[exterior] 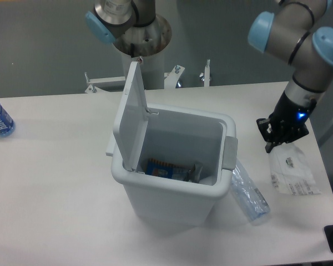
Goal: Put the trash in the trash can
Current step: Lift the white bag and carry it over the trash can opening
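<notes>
Right now we have the gripper (279, 145) at the right of the tabletop (55, 166), its fingers pinched on the top edge of the bag (291, 172), which hangs and trails below, thin, white and crinkled, with dark print. We cannot tell whether its lower end touches the tabletop. The bag is beside the bin (172, 166), not over it, so we judge this piece only picked up, with the carry and drop to come. The bottle (248, 191), clear, crushed and ribbed, lies on the tabletop against the bin's right side, untouched. The bin is smooth pale plastic, rectangular, its flap lid (130, 116) standing open; inside we see some wrappers, one blue, at the bottom.
</notes>
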Robot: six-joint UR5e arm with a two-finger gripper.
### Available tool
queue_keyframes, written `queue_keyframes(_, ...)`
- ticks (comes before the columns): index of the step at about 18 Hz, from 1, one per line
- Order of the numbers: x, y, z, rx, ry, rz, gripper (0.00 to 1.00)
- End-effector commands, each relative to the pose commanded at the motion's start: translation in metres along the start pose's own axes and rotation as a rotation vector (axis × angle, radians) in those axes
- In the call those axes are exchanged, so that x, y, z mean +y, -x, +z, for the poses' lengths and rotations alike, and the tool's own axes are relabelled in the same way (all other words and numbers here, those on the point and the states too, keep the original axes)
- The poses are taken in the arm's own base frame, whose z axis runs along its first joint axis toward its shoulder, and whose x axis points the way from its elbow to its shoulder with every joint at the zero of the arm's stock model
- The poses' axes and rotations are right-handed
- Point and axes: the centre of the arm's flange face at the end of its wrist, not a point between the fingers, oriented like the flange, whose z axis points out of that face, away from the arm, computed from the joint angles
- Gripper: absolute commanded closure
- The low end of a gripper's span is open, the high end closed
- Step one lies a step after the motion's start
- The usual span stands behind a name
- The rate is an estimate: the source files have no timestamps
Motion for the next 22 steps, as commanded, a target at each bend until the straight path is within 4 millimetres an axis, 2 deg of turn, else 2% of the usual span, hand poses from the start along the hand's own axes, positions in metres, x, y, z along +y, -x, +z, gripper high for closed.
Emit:
queue_keyframes(4, -0.009, -0.02, -0.028, 0.048, -0.099, -0.052, 0.97)
queue_keyframes(8, -0.012, -0.025, -0.036, 0.078, -0.138, -0.074, 0.96)
queue_keyframes(15, -0.021, -0.046, -0.078, 0.094, -0.224, -0.143, 0.96)
queue_keyframes(22, -0.025, -0.094, -0.123, 0.125, -0.304, -0.181, 0.96)
